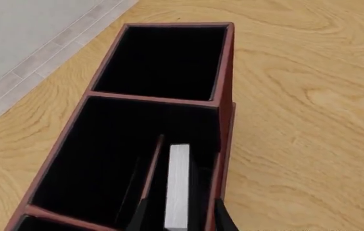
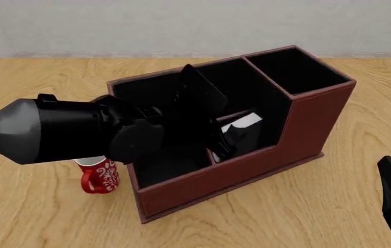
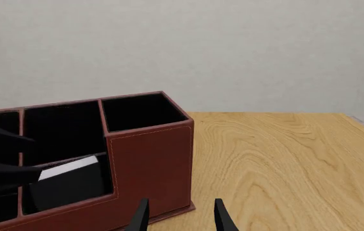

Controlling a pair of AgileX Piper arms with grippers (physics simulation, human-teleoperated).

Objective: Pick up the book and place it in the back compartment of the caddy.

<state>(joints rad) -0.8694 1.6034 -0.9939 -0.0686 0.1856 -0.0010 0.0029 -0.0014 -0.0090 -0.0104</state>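
Note:
The black book (image 2: 242,124) with its white page block (image 1: 178,187) stands tilted inside the small low-walled back compartment (image 2: 250,138) of the reddish-brown caddy (image 2: 250,170). My left gripper (image 1: 180,221) reaches down into that cell from above. Its fingers are spread wide on either side of the book and do not press on it, so it is open. In the right wrist view the book (image 3: 72,180) leans behind the low wall. My right gripper (image 3: 180,219) is open and holds nothing. It hovers low over the table to the right of the caddy (image 3: 149,159).
A red patterned mug (image 2: 100,175) stands against the caddy's left side, partly hidden by my left arm (image 2: 50,129). The tall square cell (image 2: 295,70) is at the caddy's right end. A grey wall runs behind the table.

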